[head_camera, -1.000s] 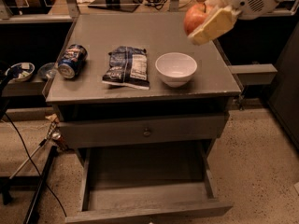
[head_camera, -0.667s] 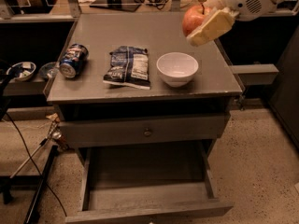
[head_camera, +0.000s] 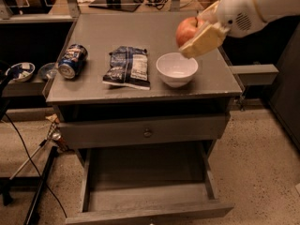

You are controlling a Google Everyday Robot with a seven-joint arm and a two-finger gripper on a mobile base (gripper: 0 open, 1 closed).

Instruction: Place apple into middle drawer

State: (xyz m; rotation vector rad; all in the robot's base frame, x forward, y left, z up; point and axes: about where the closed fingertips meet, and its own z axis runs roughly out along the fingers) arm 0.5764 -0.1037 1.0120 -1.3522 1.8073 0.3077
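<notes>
nearest, the middle drawer stands pulled out, its bare floor showing. above it sits a closed drawer front with a small round knob. on the grey surface rest a white bowl, a dark snack bag to its left and a tipped blue can further left. over the bowl's far right rim the claw clamps the apple, holding it in the air well above the drawer.

You have the gripper holding the apple over the counter, just behind the bowl. The bag lies left of the bowl, and the can is at the left edge. Below, the middle drawer stands pulled out.
</notes>
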